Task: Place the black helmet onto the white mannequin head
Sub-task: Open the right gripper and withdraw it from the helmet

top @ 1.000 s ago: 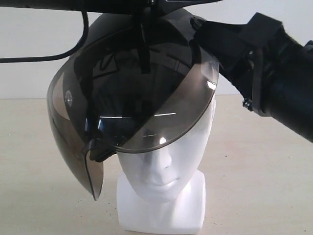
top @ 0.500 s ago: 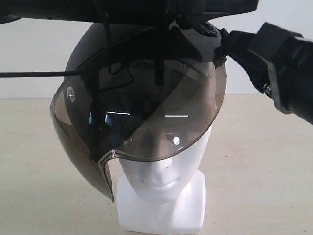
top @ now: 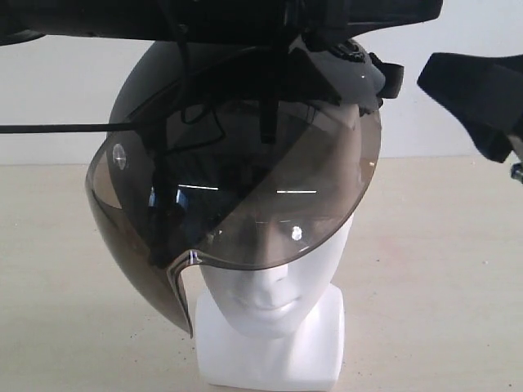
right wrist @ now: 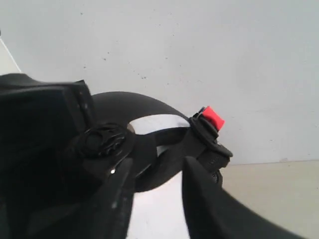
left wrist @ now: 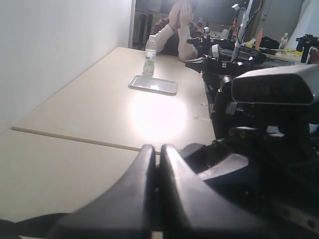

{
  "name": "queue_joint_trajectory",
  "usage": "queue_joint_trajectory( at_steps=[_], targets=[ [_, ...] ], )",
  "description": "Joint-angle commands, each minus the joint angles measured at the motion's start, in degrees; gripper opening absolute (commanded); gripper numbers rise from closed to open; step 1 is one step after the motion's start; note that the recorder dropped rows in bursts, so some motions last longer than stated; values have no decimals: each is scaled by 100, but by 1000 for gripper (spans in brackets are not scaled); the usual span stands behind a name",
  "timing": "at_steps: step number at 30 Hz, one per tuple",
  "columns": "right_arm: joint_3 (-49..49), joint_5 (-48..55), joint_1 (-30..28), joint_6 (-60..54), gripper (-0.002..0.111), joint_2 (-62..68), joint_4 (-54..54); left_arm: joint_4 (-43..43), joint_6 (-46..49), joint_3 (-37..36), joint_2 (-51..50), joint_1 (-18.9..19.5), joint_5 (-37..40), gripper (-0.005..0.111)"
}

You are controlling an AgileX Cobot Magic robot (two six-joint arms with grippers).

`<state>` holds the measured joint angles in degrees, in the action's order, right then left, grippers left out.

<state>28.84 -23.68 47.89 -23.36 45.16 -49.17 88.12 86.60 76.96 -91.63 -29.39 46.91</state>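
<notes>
The black helmet (top: 163, 98) sits tilted on the white mannequin head (top: 274, 286). Its smoky visor (top: 245, 204) covers the upper face and hangs lower on the left. My left arm lies across the helmet's top. In the left wrist view the left gripper (left wrist: 155, 152) is shut, with only a thin dark gap between its fingers and the helmet's dark shell (left wrist: 219, 167) right beside them. My right gripper (top: 458, 86) hangs open to the right of the helmet, apart from it. In the right wrist view the right gripper (right wrist: 154, 174) faces the helmet's strap with a red buckle (right wrist: 212, 117).
The head's blocky base (top: 270, 359) stands on a beige tabletop (top: 433, 269) in front of a white wall. In the left wrist view a flat tray (left wrist: 153, 84) and a bottle (left wrist: 149, 54) sit far down the table, with a seated person behind them.
The helmet came down over the head and swung to face more forward. My right gripper let go of the helmet's right side and pulled back to the right.
</notes>
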Motion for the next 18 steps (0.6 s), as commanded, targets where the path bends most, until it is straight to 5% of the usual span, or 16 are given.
queue_joint_trajectory(
  at_steps=[1, 9, 18],
  targets=[
    [-12, -352, 1, -1051, 50, -229, -1585, -910, -597, -440, -572, 6, -250, 4],
    [1142, -1111, 1, -4757, 43, -274, -5078, -819, -597, -440, -572, 6, -250, 4],
    [2478, -1693, 1, -5866, 40, -274, -5078, -804, -597, -440, -572, 6, -344, 4]
  ],
)
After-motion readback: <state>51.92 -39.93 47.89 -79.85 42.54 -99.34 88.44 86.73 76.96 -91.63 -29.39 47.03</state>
